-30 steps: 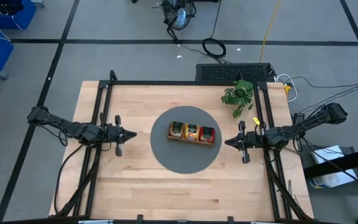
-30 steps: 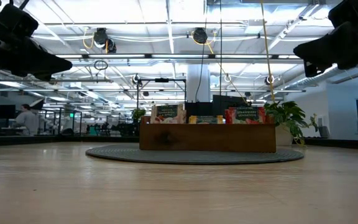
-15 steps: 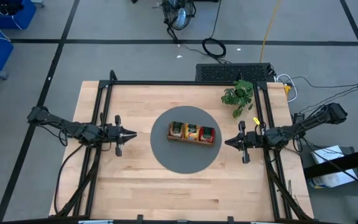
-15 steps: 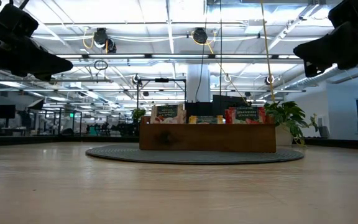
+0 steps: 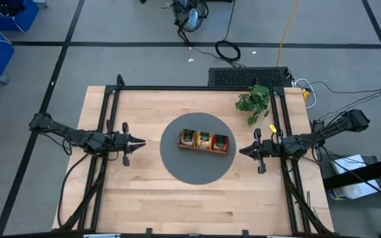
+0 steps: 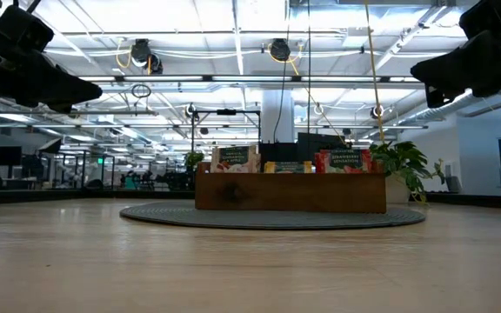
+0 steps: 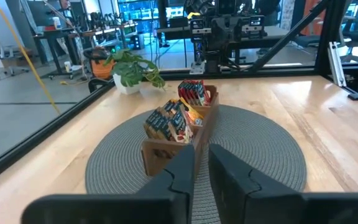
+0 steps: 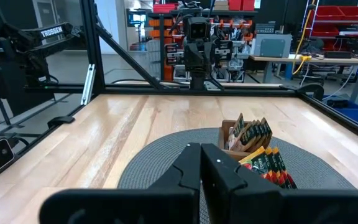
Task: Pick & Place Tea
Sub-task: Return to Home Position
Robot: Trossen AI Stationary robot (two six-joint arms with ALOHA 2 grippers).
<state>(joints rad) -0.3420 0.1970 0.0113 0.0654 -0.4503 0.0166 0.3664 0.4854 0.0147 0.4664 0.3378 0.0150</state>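
While raised above the counter [image 5: 144,192]: left hand [image 5: 142,141] slightly open at 9 o'clock of the tray [image 6: 290,193], right hand [image 5: 241,151] pressed together at 3 o'clock. Tea [image 5: 204,139] standing in all three compartments.

**Item count: table and contents**

You have one wooden table [image 5: 144,198]. On it lies one round grey mat [image 5: 177,165], and on the mat stands one wooden tray [image 5: 204,149] with three compartments. The tea stands in three groups, one to each compartment: one group of green-and-tan sachets [image 5: 188,137], one group of orange sachets [image 5: 204,139] and one group of red sachets [image 5: 221,142]. You cannot count the sachets within a group, because they stand packed together. There is one green leafy plant [image 5: 254,100]. Two arms are present, giving you two grippers: the left gripper [image 5: 141,142] and the right gripper [image 5: 241,151], each with two fingers.
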